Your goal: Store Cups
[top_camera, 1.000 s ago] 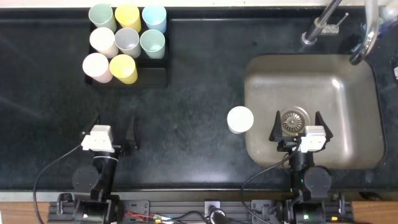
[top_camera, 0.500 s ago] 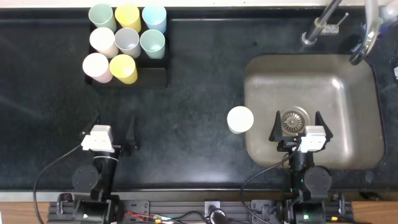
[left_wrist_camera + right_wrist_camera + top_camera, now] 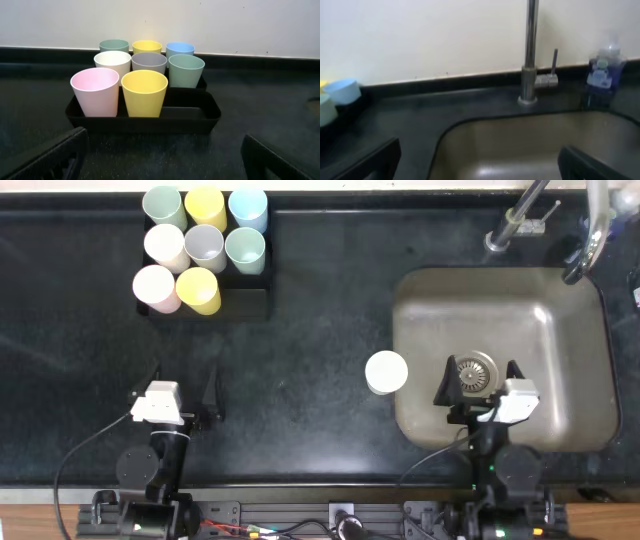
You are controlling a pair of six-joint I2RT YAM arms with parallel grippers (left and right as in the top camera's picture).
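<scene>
Eight cups (image 3: 205,245) stood in a black tray (image 3: 252,302). A white cup (image 3: 386,372) sat beside the sink (image 3: 560,330), near the right gripper (image 3: 480,383).

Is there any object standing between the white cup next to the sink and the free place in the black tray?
Nothing visible stands in the way. The black countertop is bare between the white round cup and the free corner slot of the black plastic tray.

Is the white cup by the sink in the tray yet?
Out. The white cup stands on the counter beside the sink, apart from the tray.
</scene>
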